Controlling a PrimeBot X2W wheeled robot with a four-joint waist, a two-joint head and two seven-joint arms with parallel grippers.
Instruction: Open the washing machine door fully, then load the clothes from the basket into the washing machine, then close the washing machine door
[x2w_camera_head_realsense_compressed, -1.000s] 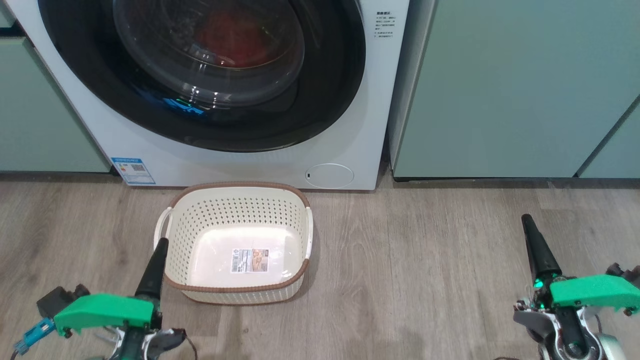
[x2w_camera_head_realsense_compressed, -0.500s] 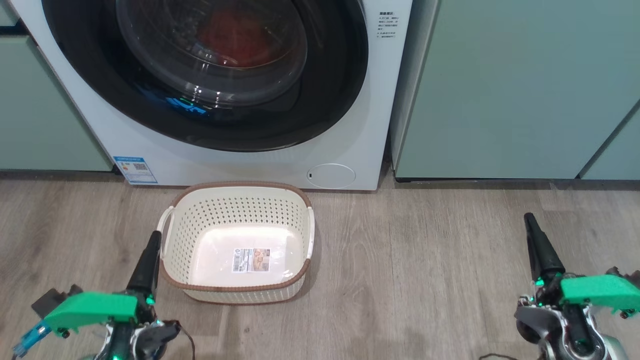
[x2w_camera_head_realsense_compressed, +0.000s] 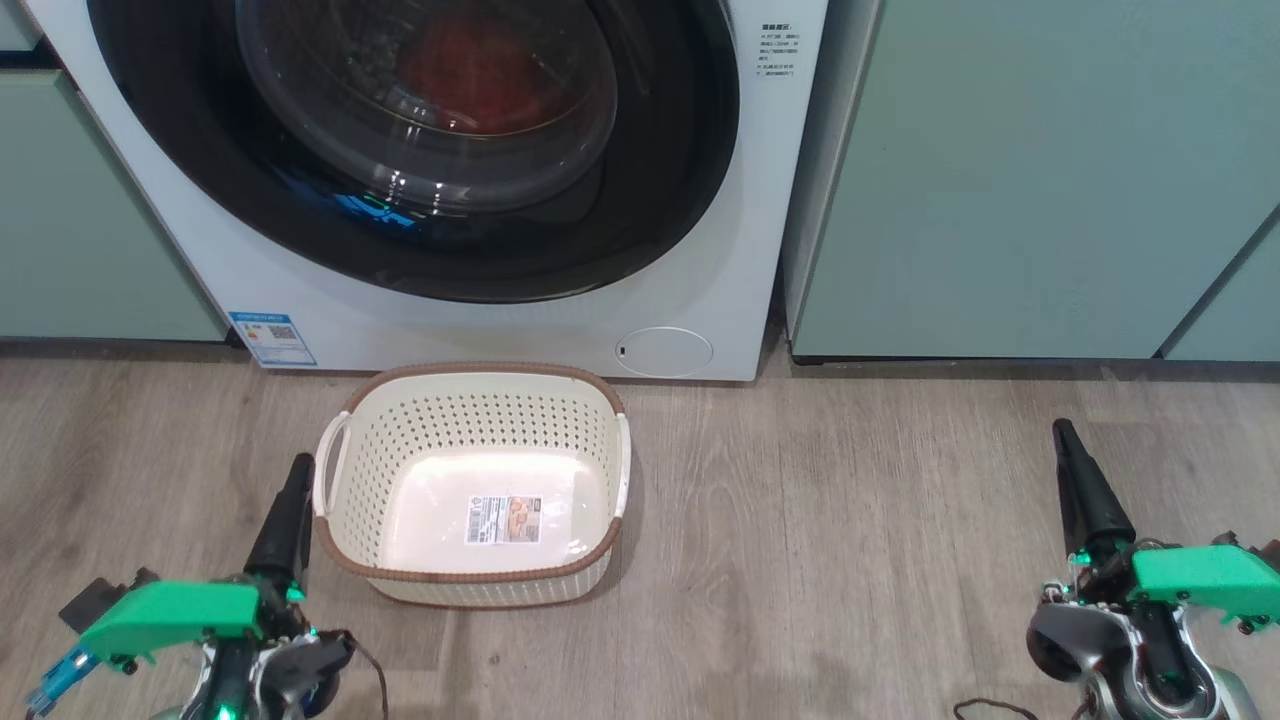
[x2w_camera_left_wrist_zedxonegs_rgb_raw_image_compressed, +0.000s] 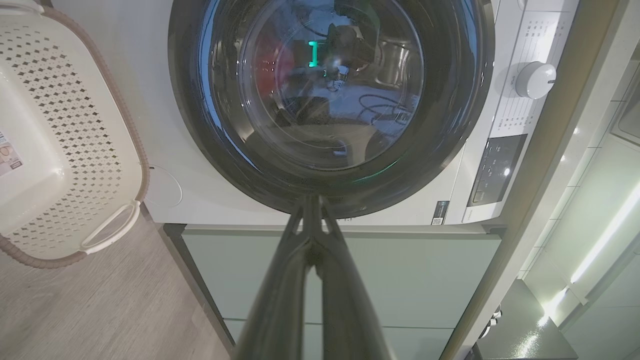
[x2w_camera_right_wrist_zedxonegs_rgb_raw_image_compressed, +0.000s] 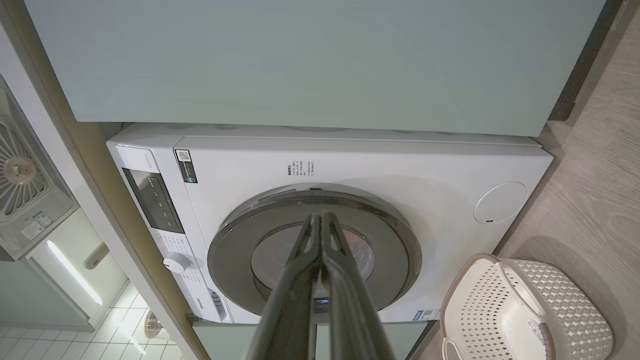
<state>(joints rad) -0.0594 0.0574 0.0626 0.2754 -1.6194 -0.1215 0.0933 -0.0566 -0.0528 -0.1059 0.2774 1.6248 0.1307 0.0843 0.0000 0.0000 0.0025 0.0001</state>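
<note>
Door seems latched — clothes show red through it, basket empty — so left gripper and right gripper, both pinched shut on nothing, need only rest low, clear.

The white washing machine has its black-rimmed door shut, with red clothes behind the glass. The cream basket sits upright and empty just in front.

The left gripper has its two long dark fingers pressed together (no gap at the tips), aimed at the closed round washing machine door, glossy black-rimmed with a clear glass centre. The cream-white perforated plastic basket stands just beside the big white washing machine.
</note>
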